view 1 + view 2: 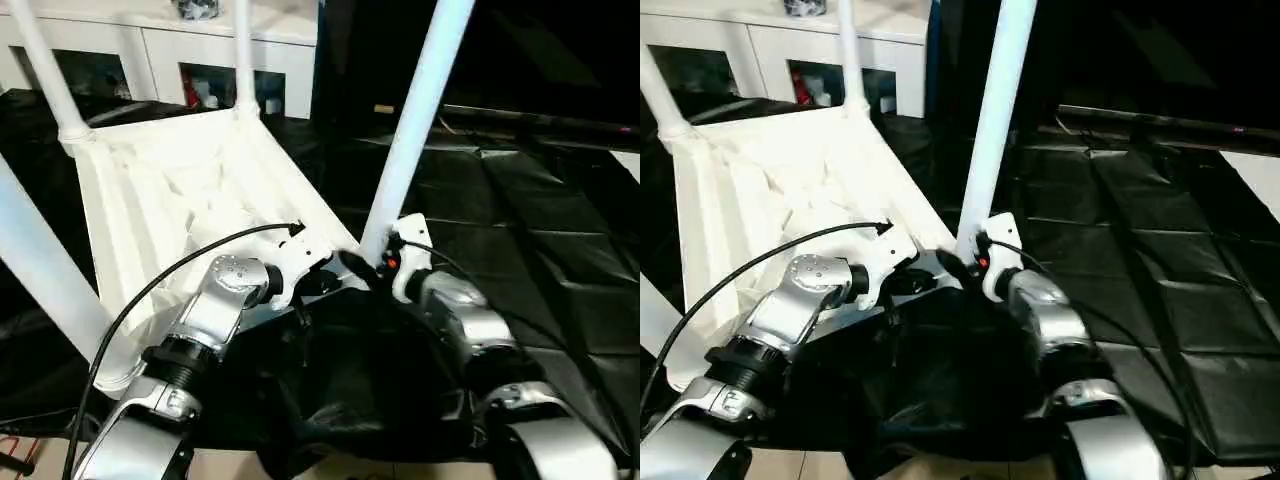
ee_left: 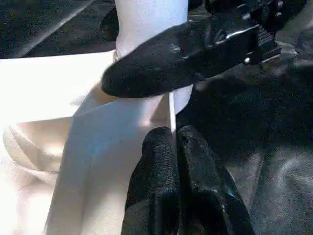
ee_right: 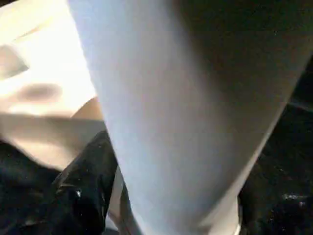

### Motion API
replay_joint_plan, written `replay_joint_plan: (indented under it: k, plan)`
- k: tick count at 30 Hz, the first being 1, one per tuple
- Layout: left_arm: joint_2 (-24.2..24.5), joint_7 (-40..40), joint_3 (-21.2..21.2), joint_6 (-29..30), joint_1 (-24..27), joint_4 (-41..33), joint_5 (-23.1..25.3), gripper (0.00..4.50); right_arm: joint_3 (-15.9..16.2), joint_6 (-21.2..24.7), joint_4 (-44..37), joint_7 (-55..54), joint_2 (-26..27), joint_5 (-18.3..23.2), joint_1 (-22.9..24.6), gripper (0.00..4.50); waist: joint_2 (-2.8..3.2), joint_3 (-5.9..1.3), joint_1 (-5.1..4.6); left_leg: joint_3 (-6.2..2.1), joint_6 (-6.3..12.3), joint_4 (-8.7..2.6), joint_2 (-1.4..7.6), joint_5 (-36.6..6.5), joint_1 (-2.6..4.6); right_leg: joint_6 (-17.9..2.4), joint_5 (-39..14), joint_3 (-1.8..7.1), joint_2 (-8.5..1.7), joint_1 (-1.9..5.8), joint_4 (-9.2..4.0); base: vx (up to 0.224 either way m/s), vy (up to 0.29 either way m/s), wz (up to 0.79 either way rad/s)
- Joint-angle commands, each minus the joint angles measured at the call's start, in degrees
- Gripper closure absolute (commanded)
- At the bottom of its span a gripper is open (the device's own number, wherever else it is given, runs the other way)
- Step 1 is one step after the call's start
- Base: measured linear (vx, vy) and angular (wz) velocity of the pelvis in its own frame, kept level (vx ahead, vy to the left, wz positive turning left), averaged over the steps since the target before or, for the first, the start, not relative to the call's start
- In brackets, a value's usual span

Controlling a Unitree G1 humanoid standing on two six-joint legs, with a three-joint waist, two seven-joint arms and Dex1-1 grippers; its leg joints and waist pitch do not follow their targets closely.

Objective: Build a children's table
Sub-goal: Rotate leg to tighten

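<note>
Children's table, a white plastic rectangular tabletop (image 1: 190,190) with ribbed underside facing up, lies on the black-draped work table (image 1: 560,270), near its front edge. No writing can be read on it. In the left eye view, long white tube legs rise from its corners; the near right leg (image 1: 415,110) leans up from the corner socket closest to the robot. Both silver forearms reach forward and meet at this corner: the left gripper (image 1: 325,280) touches the tabletop edge, the right gripper (image 1: 375,265) is at the leg's base.

In the left wrist view, the two black fingers (image 2: 166,166) are pinched narrowly on the thin white edge, while the other gripper's finger lies across the leg.

In the right wrist view, the leg (image 3: 186,107) stands between the black fingers (image 3: 78,196), which grip it.
</note>
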Motion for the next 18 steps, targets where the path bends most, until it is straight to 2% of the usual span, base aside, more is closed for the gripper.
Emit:
replay_joint_plan:
  k: [1,4,6,7,10,12,16,17,18]
  plan:
    - [-1.9,-7.2,-4.4,-3.4,1.0,-1.4,-4.2,4.5,3.9,-0.4,-1.9,8.8,0.3,0.6,0.6,1.07,-0.08,-3.03,0.52,1.39,3.48,-3.16,-1.08,-14.6,-0.67,-11.8,-14.7,0.99,-0.94,2.88,-3.92,0.0,0.0,0.0]
    - [-0.1,-10.9,-4.4,-5.1,0.5,-0.6,-4.8,4.5,6.2,3.3,-8.1,21.2,-2.8,3.5,3.2,1.07,-0.13,-3.0,1.36,1.48,5.32,-3.03,-1.01,-12.9,-0.47,-12.7,-11.2,1.0,-0.68,3.08,-3.66,0.0,0.0,0.0]
    - [0.5,-12.1,-4.4,-6.3,0.1,0.1,-5.0,4.5,7.4,4.2,-10.4,25.0,-4.2,4.0,4.3,1.07,-0.2,-2.96,1.94,1.69,5.66,-2.96,-0.92,-12.6,-0.17,-13.4,-10.5,1.07,-0.77,2.82,-3.58,0.0,0.0,0.0]
    - [0.8,-12.9,-4.2,-6.4,-0.2,0.6,-5.2,4.5,8.0,5.2,-11.5,27.0,-5.0,4.4,4.8,1.07,-0.16,-2.95,2.03,1.67,5.38,-3.02,-0.86,-12.7,-0.22,-13.7,-10.5,1.09,-0.85,2.8,-3.46,0.0,0.0,0.0]
    - [1.9,-15.9,-3.5,-8.3,-1.9,3.6,-5.6,4.5,11.1,10.3,-16.5,35.5,-8.7,6.5,7.1,1.07,-0.18,-2.71,2.6,1.66,4.84,-3.11,-0.85,-15.0,0.07,-12.7,-13.9,1.08,-0.8,2.71,-3.81,0.0,0.0,0.0]
    - [2.1,-16.3,-3.5,-8.6,-2.2,4.1,-5.5,4.5,11.8,10.8,-17.1,36.6,-9.2,6.5,7.5,1.07,-0.26,-2.66,2.83,1.58,4.18,-3.22,-0.79,-16.4,0.04,-12.0,-16.5,1.13,-1.05,2.62,-4.03,0.0,0.0,0.0]
    - [2.8,-17.2,-3.7,-10.6,-3.7,7.2,-4.8,4.5,13.3,13.3,-19.4,40.0,-10.0,6.1,8.7,1.41,-0.29,-2.61,3.05,1.41,3.03,-3.35,-0.91,-16.8,-0.03,-10.0,-20.3,1.12,-1.14,2.5,-4.42,0.0,0.0,0.0]
    - [2.8,-17.3,-3.7,-10.7,-3.7,7.3,-4.8,4.5,13.3,13.4,-19.5,40.0,-10.0,6.1,8.7,1.45,-0.37,-2.68,3.08,1.42,2.95,-3.32,-0.89,-16.6,-0.03,-10.0,-20.1,1.13,-1.16,2.51,-4.36,0.0,0.0,0.0]
    - [2.9,-17.6,-3.7,-11.1,-3.9,7.7,-4.7,4.5,13.4,14.0,-20.3,40.1,-10.1,6.2,9.0,1.68,-0.25,-2.63,3.15,1.39,2.89,-3.36,-0.87,-16.4,-0.17,-10.0,-19.8,1.12,-1.19,2.56,-4.28,0.0,0.0,0.0]
